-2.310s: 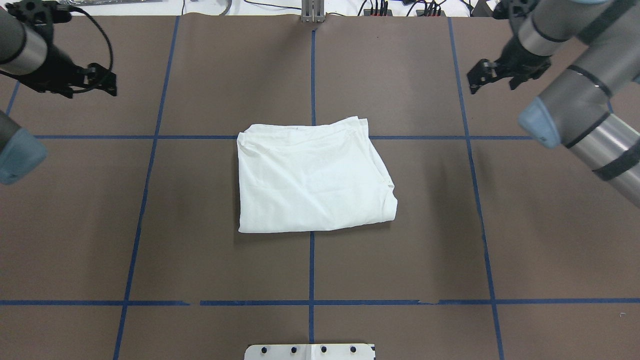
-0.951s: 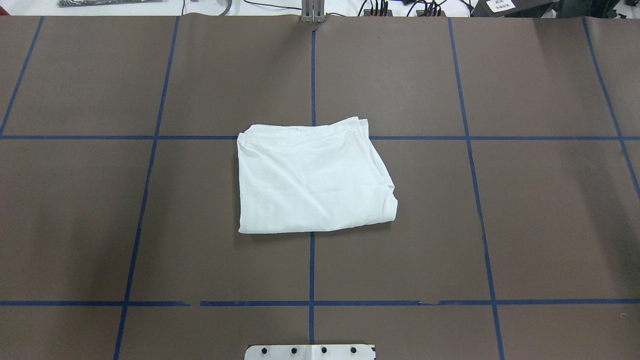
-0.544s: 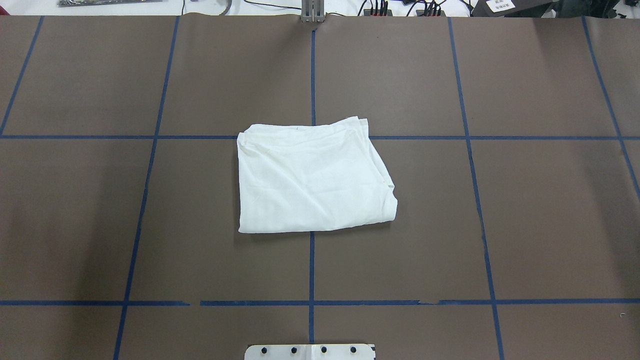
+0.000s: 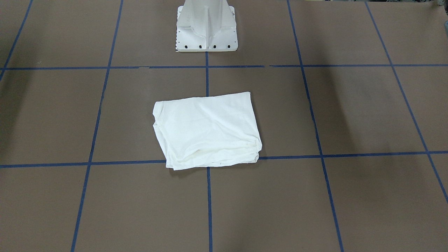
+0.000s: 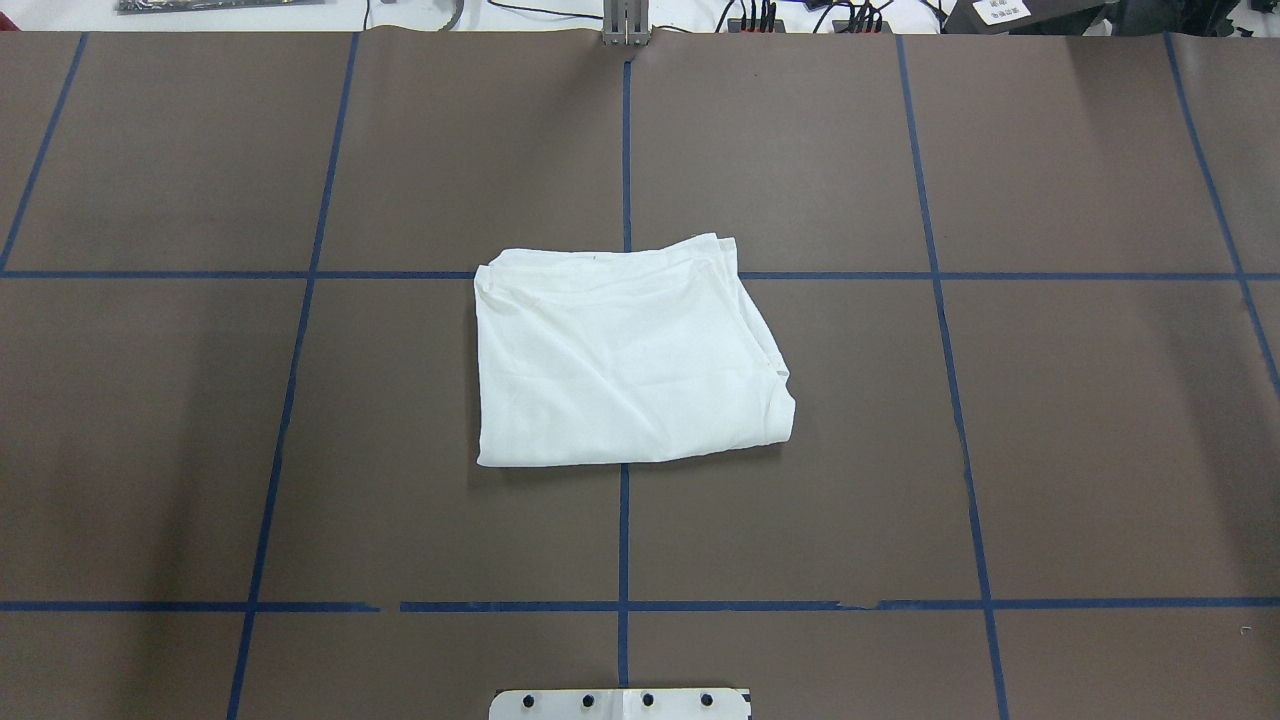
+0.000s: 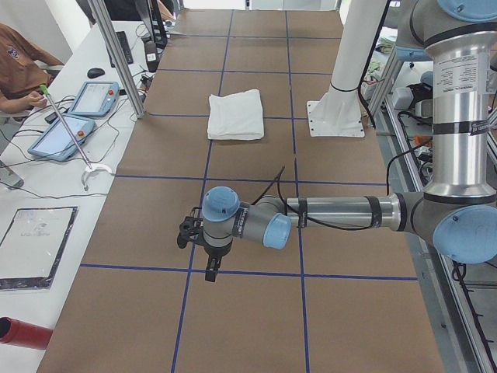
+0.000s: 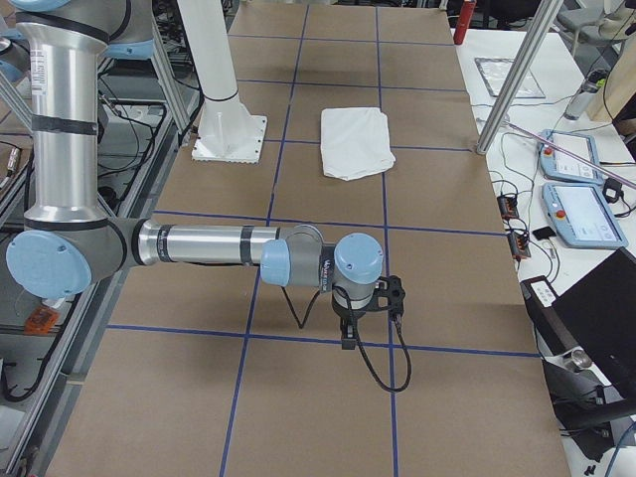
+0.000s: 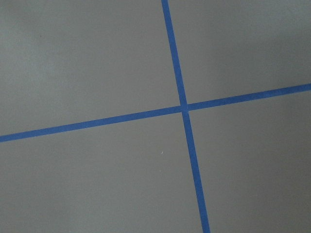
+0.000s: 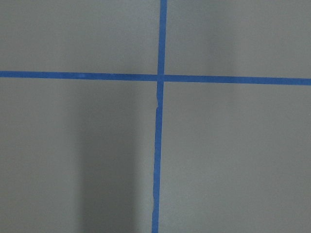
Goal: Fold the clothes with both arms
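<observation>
White long-sleeved T-shirt point(image 5: 625, 360) lies folded into a soft, roughly square bundle near the middle of the table point(image 5: 1100, 450). Its cotton looks thin and lightly creased, with shallow diagonal wrinkles across the top layer. Stacked fabric edges show along the side farthest from the robot, and one corner nearer the robot is rounded and puffy. No printed text shows on the upper face.

The bundle covers part of a blue tape line point(image 5: 623, 540) that runs away from the robot, and its far edge lies along a crossing tape line. The table is covered in matte brown paper marked into large rectangles by this tape. A white metal pedestal base point(image 4: 206, 24) with a flat bolted plate stands apart from the shirt, on the robot's side.

Both arms are well apart from the shirt, stretched low over opposite ends of the table. The left arm point(image 6: 342, 211) and right arm point(image 7: 199, 243) are smooth silver tubes with light-blue caps. Both the black left gripper point(image 6: 208, 268) and right gripper point(image 7: 350, 333) are parted wide.
</observation>
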Robot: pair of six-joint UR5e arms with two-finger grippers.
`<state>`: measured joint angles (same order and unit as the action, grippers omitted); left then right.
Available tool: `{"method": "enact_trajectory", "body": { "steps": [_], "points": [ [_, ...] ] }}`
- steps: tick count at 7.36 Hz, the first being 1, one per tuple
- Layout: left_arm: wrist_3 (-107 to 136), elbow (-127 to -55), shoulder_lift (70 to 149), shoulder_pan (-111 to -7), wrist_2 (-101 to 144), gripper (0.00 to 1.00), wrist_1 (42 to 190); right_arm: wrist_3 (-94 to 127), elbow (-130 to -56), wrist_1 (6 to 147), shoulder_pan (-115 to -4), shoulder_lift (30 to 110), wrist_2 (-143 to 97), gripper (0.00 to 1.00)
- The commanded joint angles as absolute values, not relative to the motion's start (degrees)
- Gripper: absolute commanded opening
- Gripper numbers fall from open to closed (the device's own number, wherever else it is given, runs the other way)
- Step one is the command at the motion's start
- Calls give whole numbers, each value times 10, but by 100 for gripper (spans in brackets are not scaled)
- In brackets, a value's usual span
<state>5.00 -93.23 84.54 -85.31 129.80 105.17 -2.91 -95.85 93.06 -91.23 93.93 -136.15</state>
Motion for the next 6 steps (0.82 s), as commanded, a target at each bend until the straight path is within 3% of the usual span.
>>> {"method": "enact_trajectory", "body": {
  "steps": [1,6],
  "points": [
    [25,-967,848,-853,1298,99,978,-29,-966,957,-913,939,-1363,100],
    [-30,-972,850,-858,1302,99,937,-29,-967,958,-914,946,-1367,100]
  ]
}}
